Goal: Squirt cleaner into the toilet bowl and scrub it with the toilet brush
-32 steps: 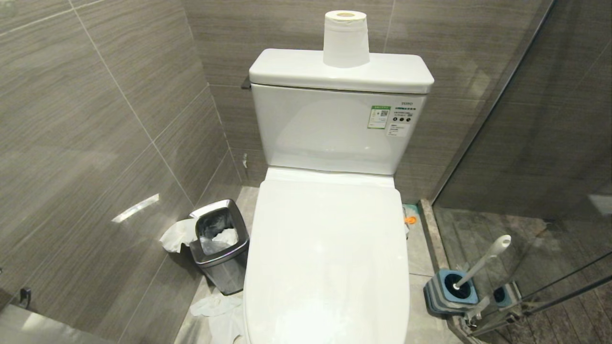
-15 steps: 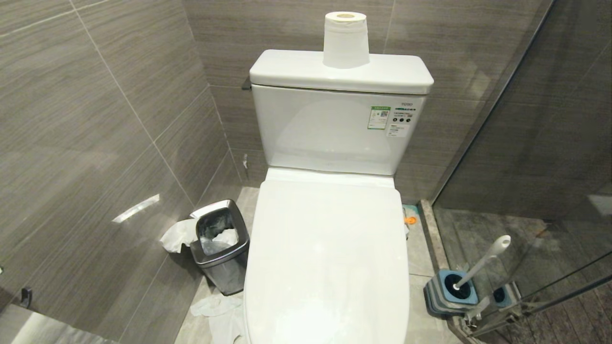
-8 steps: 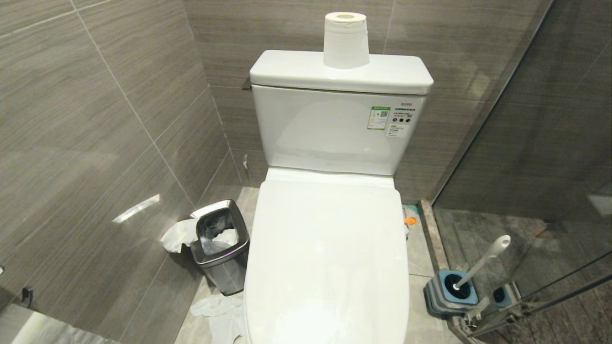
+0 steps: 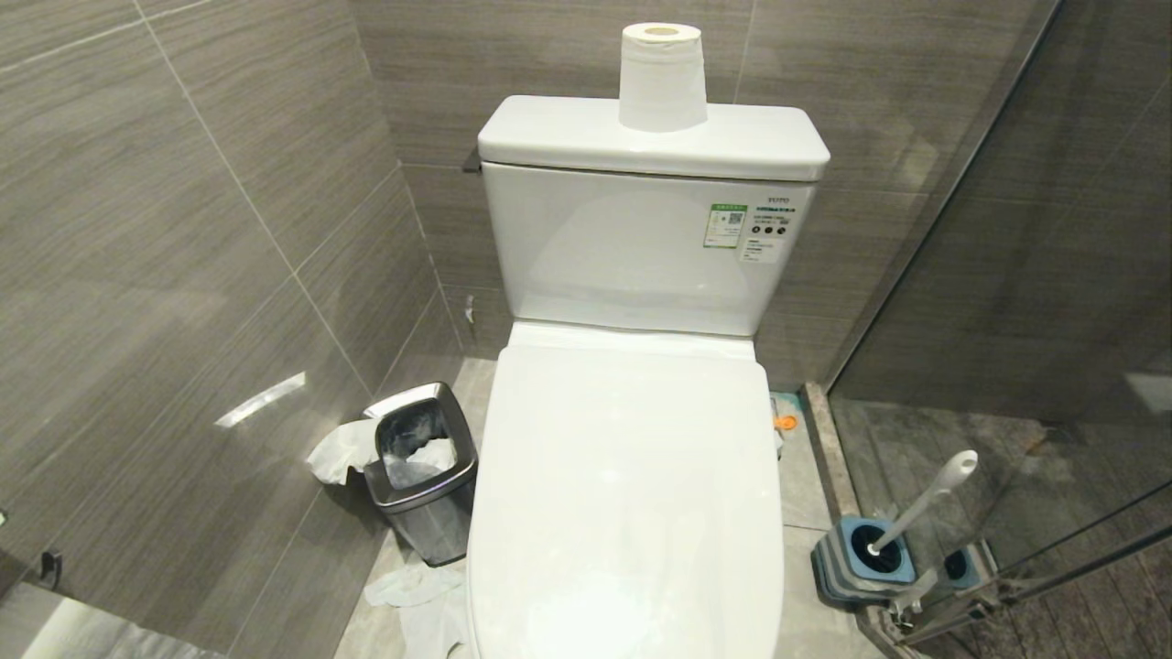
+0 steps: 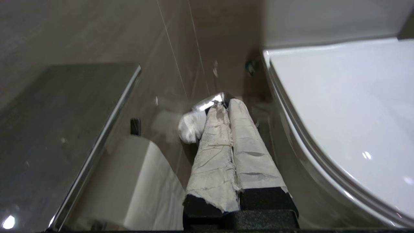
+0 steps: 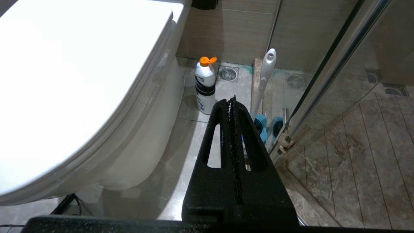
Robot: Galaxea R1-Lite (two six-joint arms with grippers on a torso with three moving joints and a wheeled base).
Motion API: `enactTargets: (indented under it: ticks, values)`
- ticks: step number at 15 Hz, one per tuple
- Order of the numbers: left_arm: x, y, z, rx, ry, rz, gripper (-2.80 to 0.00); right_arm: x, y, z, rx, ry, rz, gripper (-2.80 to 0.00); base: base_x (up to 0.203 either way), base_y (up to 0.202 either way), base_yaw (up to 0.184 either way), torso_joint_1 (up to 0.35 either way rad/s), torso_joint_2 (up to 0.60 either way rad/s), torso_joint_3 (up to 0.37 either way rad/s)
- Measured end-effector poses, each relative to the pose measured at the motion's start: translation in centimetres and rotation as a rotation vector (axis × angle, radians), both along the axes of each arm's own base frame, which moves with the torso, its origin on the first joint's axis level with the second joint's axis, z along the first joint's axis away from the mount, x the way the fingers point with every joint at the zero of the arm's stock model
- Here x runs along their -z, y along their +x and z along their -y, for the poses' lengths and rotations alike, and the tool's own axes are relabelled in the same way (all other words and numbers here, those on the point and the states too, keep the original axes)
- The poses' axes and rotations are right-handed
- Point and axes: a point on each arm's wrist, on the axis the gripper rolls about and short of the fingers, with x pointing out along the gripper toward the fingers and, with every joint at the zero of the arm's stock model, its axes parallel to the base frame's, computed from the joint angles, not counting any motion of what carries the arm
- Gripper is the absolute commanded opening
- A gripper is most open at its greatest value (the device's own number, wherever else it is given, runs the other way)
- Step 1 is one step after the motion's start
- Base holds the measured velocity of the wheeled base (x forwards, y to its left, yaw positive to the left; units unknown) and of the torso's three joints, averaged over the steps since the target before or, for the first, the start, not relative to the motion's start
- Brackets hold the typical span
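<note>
The white toilet (image 4: pixel 632 476) fills the middle of the head view with its lid down, so the toilet bowl is hidden. The cleaner (image 6: pixel 205 87), a white bottle with an orange cap, stands on the floor beside the toilet's base. The toilet brush (image 4: pixel 925 502) leans in its blue-grey holder (image 4: pixel 865 554) by the glass door; its handle (image 6: pixel 264 74) rises just beyond my right gripper (image 6: pixel 232 98), which is shut and empty above the floor. My left gripper (image 5: pixel 224 103), with tape-wrapped fingers, is shut and empty on the toilet's other side. Neither arm shows in the head view.
A paper roll (image 4: pixel 661 75) stands on the tank. A steel waste bin (image 4: pixel 423 467) with tissue sits left of the toilet, and crumpled paper (image 4: pixel 417 595) lies on the floor. A glass shower door (image 4: pixel 1007 275) closes off the right. A wall roll holder (image 5: pixel 97 129) is near my left gripper.
The head view has barely shifted. Toilet, brush and bin stand as before, and no arm has come into it.
</note>
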Motion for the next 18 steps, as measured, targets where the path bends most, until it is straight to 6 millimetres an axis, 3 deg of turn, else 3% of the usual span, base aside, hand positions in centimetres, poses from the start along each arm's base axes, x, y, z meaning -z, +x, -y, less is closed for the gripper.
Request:
enactTargets:
  ticks: [3,8,13,18]
  values:
    - [0.6,0.6,0.0,-0.004,0.008,0.139,-2.8,0.0,0.0,0.0,0.0,0.0,0.0,-2.8,0.0,0.0,0.0,0.0,0.0,0.0]
    - [4.1,1.3,0.0,0.008,-0.008,-0.187,-2.8,0.0,0.0,0.0,0.0,0.0,0.001,-2.8,0.0,0.0,0.0,0.0,0.0,0.0]
    - [4.1,1.3,-0.1,-0.017,-0.134,-0.188,-2.8,0.0,0.0,0.0,0.0,0.0,0.001,-2.8,0.0,0.0,0.0,0.0,0.0,0.0]
    - [4.1,1.3,-0.1,-0.018,-0.136,-0.187,-2.8,0.0,0.0,0.0,0.0,0.0,0.001,-2.8,0.0,0.0,0.0,0.0,0.0,0.0]
